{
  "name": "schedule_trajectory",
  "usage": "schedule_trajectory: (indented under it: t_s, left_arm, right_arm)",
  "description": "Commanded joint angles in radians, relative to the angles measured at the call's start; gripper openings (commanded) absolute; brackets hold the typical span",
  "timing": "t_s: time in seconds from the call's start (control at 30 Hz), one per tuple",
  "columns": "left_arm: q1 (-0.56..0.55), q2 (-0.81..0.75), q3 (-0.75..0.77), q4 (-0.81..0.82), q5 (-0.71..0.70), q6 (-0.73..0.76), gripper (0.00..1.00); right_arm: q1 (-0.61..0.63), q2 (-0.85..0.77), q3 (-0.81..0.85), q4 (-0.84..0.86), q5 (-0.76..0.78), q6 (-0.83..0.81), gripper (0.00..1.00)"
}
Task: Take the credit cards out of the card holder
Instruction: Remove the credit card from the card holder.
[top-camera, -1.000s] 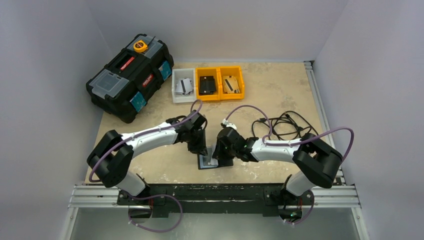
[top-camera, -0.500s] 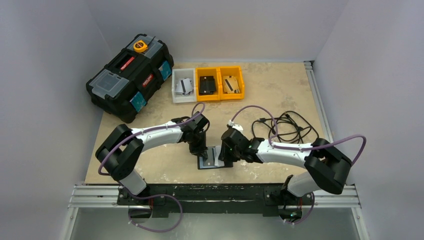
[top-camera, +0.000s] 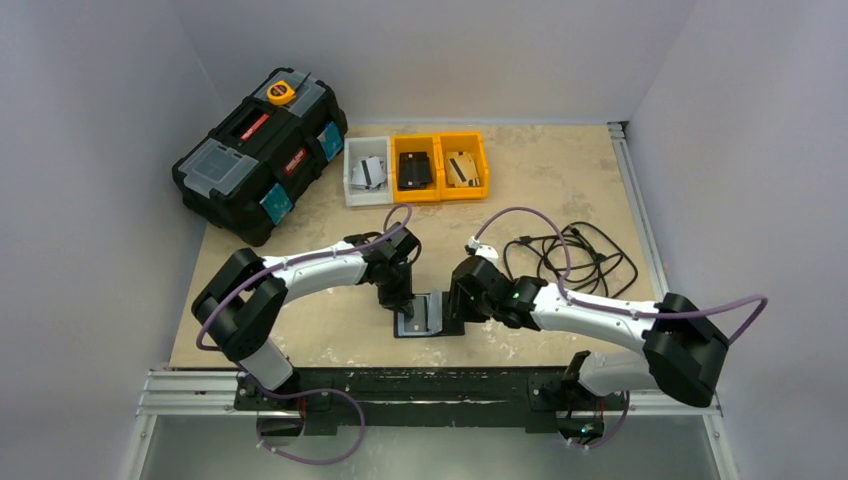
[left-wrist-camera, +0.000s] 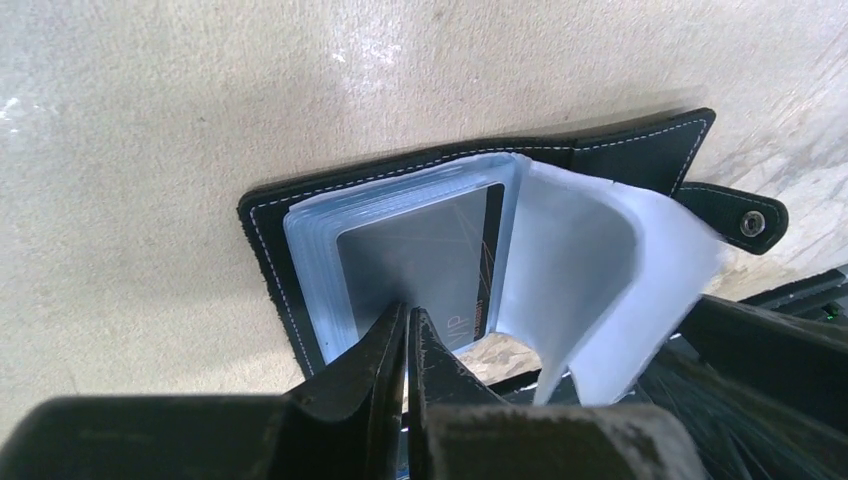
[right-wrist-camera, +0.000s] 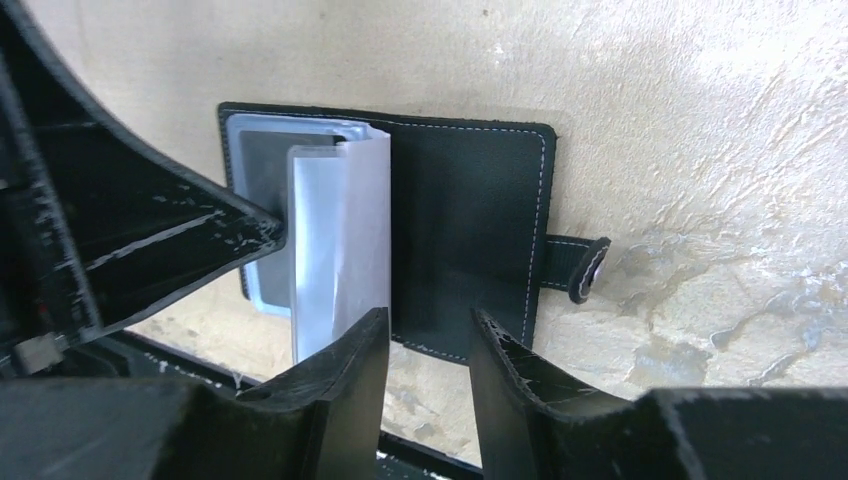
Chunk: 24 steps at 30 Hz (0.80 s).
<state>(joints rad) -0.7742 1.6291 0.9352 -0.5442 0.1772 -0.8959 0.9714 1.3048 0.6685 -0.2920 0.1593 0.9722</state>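
The right hand (right-wrist-camera: 428, 335), spread, has drawn back, leaving the card holder (right-wrist-camera: 470, 210) lying open on the desk (right-wrist-camera: 700, 120) just ahead of it. The left hand (left-wrist-camera: 407, 325), pressed together, rests its tips on a sleeved credit card (left-wrist-camera: 420, 250); extraction can likely begin.

The table (top-camera: 560, 170) has a beige, mottled, stone-like top. At the upper left of the overhead view a large black toolbox (top-camera: 255, 150) sits at an angle, overhanging the table's left edge. Just right of it, near the far edge, three small bins stand touching in a row: a white bin (top-camera: 352, 186), then two orange bins (top-camera: 399, 190) (top-camera: 482, 182). A loose tangle of black cable (top-camera: 575, 255) lies right of centre. Near the bottom centre, close to the front edge, the black card holder (top-camera: 425, 318) lies open and flat on the surface, its snap tab (right-wrist-camera: 580, 265) sticking out to one side.
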Motion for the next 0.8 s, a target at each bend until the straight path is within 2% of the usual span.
schedule_trajectory:
  t_s: [0.0,0.53,0.77]
  left_arm:
    - [-0.014,0.012,0.059,-0.051,-0.053,0.031,0.05]
    - [-0.085,0.132,0.247,0.011,0.108,0.027,0.11]
    - [-0.085,0.248,0.259,0.058,0.162,-0.009,0.12]
  right_arm:
    - [0.006,-0.076,0.023,-0.033,0.034,0.009,0.36]
    - [0.005,-0.232,0.053,-0.159,0.091,0.034,0.38]
    - [0.006,-0.224,0.03,-0.103,0.081,0.038,0.36]
